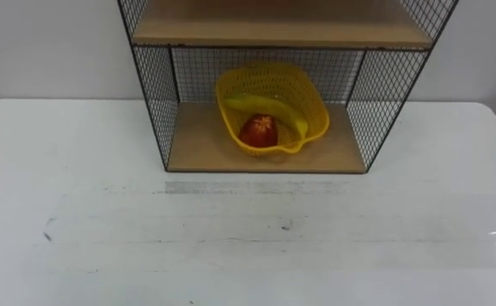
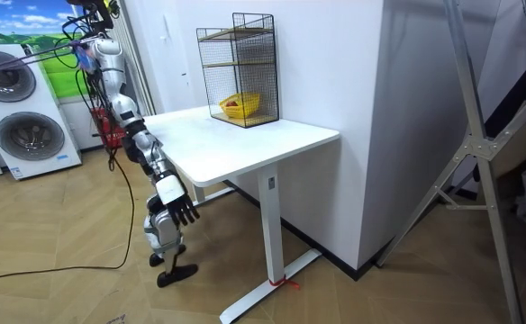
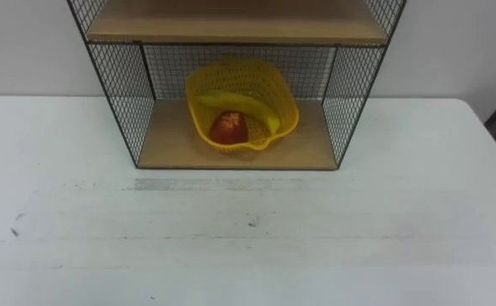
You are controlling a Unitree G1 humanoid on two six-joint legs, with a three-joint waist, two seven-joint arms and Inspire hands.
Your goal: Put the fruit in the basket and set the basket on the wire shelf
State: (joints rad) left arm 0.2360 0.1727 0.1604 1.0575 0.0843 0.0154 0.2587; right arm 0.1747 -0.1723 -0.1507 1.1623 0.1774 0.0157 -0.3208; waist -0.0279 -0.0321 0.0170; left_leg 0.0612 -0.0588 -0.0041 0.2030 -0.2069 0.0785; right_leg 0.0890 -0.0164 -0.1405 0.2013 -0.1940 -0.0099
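The yellow mesh basket (image 1: 273,106) stands on the bottom board of the black wire shelf (image 1: 265,153), at the far side of the white table. Inside the basket a banana (image 1: 269,108) lies across the middle, with a red fruit (image 1: 259,130) in front of it. In the room view the basket (image 2: 240,105) shows as a small yellow shape on the shelf's lowest level. I stand at the table's near-left end there, facing it. My right hand (image 2: 178,206) hangs low beside the table edge, away from the shelf, with its fingers spread open and holding nothing.
An upper wooden board (image 1: 280,32) of the shelf sits above the basket. The white table (image 1: 248,238) stretches wide in front of the shelf. Washing machines (image 2: 24,117) stand behind me, and a metal frame (image 2: 479,135) stands at the room view's right.
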